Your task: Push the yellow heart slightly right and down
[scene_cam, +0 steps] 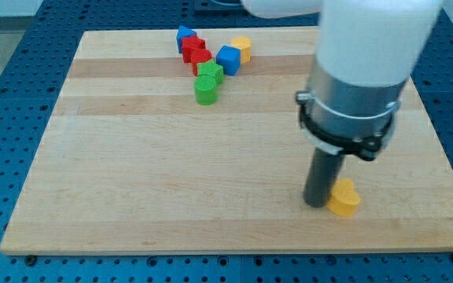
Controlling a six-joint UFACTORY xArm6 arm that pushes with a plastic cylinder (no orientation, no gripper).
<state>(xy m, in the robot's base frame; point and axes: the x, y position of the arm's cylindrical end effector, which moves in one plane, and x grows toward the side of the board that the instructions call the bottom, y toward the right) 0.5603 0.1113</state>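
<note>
1. One block matters: the yellow heart [344, 197] sits touching my tip [316, 204], on its right in the view.
2. Tip grasps nothing, only presses sideways.
3. Push looks underway; down-right nudge remains.

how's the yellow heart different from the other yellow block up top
The yellow heart lies alone near the view's bottom right, against my tip; the yellow block sits in the cluster at the view's top, touching the blue cube. The heart's lobed shape is plain; the other's shape is hard to make out. Both are yellow and similar in size.
</note>
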